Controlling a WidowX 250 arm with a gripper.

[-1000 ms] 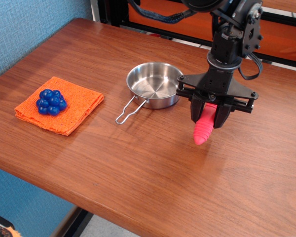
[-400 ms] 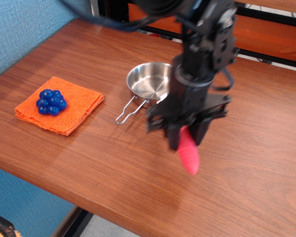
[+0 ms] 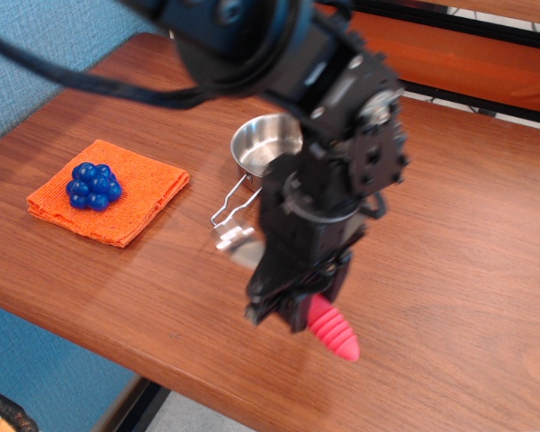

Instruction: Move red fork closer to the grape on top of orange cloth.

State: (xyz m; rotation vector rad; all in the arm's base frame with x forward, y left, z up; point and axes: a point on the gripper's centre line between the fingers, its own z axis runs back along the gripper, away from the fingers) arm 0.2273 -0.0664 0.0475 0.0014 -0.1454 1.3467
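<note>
The grape [image 3: 94,185], a cluster of glossy dark-blue balls, sits on the orange cloth [image 3: 135,193] at the left of the table. My gripper [image 3: 301,310] is near the table's front edge, right of the cloth and well away from it. It is shut on the red fork [image 3: 335,332]. The ribbed pinkish-red handle sticks out below the gripper, pointing down and right. A bit of silver metal [image 3: 233,238] shows at the gripper's left side; I cannot tell whether it is the fork's head.
A steel pan [image 3: 264,144] stands behind the arm in the middle of the table, partly hidden by it. Its wire handle [image 3: 227,207] points toward the front. The table's front edge [image 3: 162,373] runs just below the gripper. A blue wall is at the left.
My gripper has moved left and toward the table's front edge with the red fork in it. The arm has turned and now covers part of the pan. Grape and cloth have not moved.
</note>
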